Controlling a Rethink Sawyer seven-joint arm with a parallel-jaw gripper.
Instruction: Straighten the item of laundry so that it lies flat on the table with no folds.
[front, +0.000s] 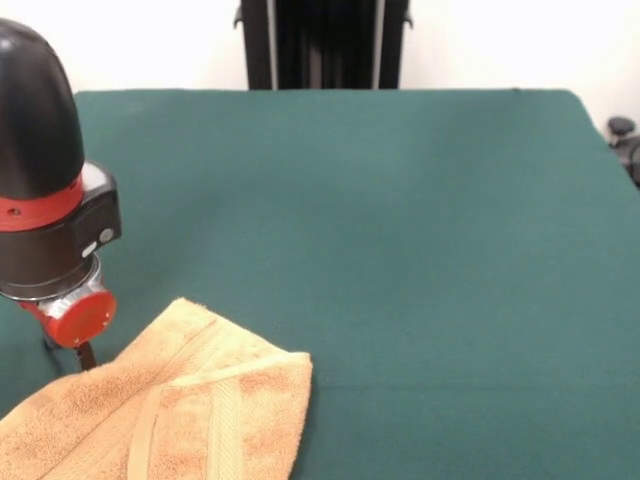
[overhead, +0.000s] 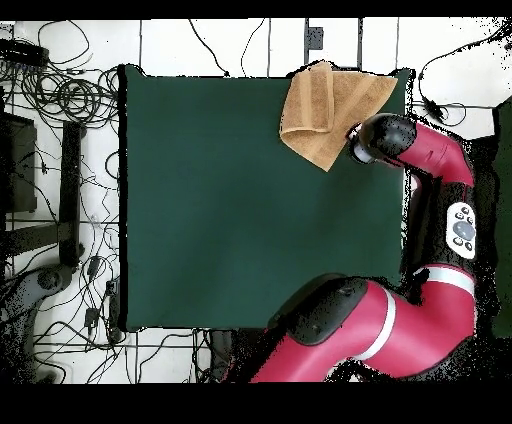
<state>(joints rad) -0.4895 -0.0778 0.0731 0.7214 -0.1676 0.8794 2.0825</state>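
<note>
The item of laundry (front: 190, 410), a golden-tan towel, lies folded at the near left of the teal-green table (front: 400, 220), with one flap doubled over so its band stripe runs across the top. Overhead, the towel (overhead: 330, 110) sits at the table's (overhead: 220, 200) top right corner, reaching the top edge. Only a dark tip of my gripper (front: 85, 355) shows, under the red-capped wrist, right at the towel's left edge. The arm's head (overhead: 382, 140) hides it from above.
The arm's black and red wrist housing (front: 45, 190) stands tall at the left, over the table's side edge. Cables (overhead: 60, 100) lie on the floor beyond the opposite side of the table. A small black object (front: 625, 140) sits off the table's right edge.
</note>
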